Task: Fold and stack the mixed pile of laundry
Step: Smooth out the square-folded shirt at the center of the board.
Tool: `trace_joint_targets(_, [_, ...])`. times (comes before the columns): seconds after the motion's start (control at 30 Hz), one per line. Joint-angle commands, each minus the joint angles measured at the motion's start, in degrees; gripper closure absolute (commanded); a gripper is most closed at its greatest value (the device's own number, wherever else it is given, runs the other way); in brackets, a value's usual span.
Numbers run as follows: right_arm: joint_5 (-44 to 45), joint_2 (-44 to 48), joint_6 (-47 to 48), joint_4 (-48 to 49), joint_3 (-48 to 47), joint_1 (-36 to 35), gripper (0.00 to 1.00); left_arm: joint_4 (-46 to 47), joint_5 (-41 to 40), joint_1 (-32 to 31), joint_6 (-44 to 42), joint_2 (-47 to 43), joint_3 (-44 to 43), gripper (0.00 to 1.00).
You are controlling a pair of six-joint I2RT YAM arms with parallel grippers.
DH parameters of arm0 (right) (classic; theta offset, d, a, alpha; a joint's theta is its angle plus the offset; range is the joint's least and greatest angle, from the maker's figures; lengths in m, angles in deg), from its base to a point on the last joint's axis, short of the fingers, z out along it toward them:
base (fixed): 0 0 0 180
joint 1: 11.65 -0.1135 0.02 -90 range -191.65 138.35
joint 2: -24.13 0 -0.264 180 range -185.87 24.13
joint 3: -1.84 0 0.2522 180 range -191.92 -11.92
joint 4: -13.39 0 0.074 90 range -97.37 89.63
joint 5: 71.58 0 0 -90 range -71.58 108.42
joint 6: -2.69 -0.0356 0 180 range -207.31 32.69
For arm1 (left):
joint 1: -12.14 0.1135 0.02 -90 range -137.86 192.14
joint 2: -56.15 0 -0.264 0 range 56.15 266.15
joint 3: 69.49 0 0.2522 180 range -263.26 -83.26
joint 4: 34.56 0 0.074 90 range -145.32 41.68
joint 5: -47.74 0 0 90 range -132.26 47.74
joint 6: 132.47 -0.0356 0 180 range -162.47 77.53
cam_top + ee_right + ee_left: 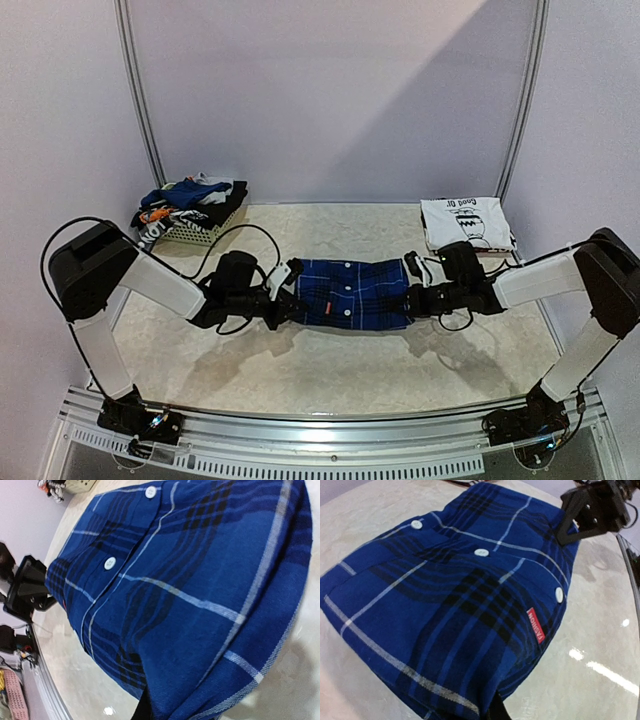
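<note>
Soft overhead light leaves glare streaks on the table (pixel 600 672); wrist views look warped.

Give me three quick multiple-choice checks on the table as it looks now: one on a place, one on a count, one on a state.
1. Where does the white printed T-shirt lie on the table?
A. far right corner
B. near left corner
C. dead centre

2. How many white buttons show on the plaid shirt in the left wrist view?
A. one
B. three
C. six

3. The plaid shirt is:
A. spread out with sleeves wide
B. crumpled in a heap
C. folded into a compact rectangle

Answers:
1 A, it sits by the far right edge in the top view.
2 B, three lie in a line down the front.
3 C, its edges run straight and no sleeves show.
</note>
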Motion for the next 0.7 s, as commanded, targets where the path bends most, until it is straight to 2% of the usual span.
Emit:
trace_joint_targets(0.0, [-3.2,-0.3,-2.7,2.3,1.3,0.0,1.0,2.5,2.1,0.0,4.2,-2.5,0.2,1.0])
trace_joint_targets(0.13, [0.4,4.8,-5.6,-2.7,2.5,0.0,1.0,-4.3,-1.0,-1.7,9.1,-10.2,1.2,1.0])
trace_joint_targets(0.3, [6.5,9.9,-8.5,-5.6,3.3,-0.2,1.0,-17.5,-10.0,-5.6,13.9,-16.7,-0.6,1.0])
trace_joint_targets(0.43, [7.5,5.3,-8.0,-2.4,1.3,-0.2,1.0,-23.8,-12.7,-4.8,15.4,-9.3,-6.3,1.0])
trace_joint_targets(0.53, [6.4,-1.8,-7.5,-1.0,-1.1,-0.2,1.0,-27.2,-11.4,-3.4,17.8,-2.3,-9.6,1.0])
trace_joint_targets(0.67, [6.0,-6.8,-7.1,-1.7,-2.3,-0.2,1.0,-28.1,-12.2,-2.8,21.4,0.2,-8.8,1.0])
